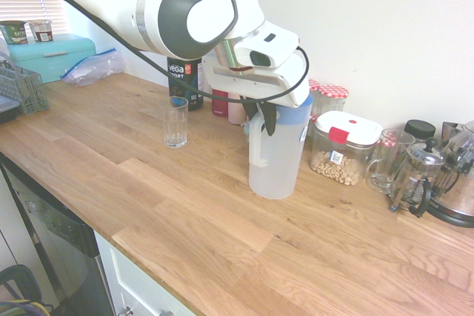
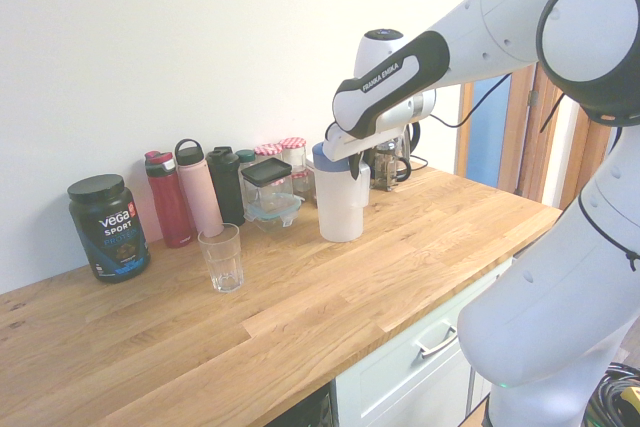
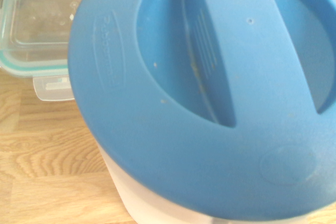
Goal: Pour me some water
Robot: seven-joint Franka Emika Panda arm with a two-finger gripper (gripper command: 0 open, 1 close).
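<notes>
Blue lid (image 3: pixel 210 93) filled the wrist view almost entirely, seen from directly above, with a strip of translucent white jug wall showing beneath it and a clear food container (image 3: pixel 37 30) beyond on the wood.

Jug (image 1: pixel 275 157) stood upright on the oak tabletop (image 1: pixel 222 234), long axis vertical, its side handle (image 1: pixel 256 142) turned toward the counter's front edge. Water inside could not be made out with any certainty through the cloudy wall.

Claw (image 1: pixel 265 115) was at the top of the jug on the handle side, dark fingers pointing steeply down beside the lid's rim. The fingers appeared closed; whether they pinched the handle's upper end or merely sat against it could not be confirmed from either exterior view. The jug base appeared to rest on the wood.

Key relation: in the first exterior view the jug lay directly under the claw, at 6 o'clock, and the empty glass stood at roughly 10 o'clock from the jug, well apart, with bare wood between. In the second exterior view the glass (image 2: pixel 221 257) lay at about 8 o'clock from the jug (image 2: pixel 340 202).

Judgement: the pour had not begun. The coming move would call for a secure hold near the handle, then carrying the jug toward the glass before tilting.
</notes>
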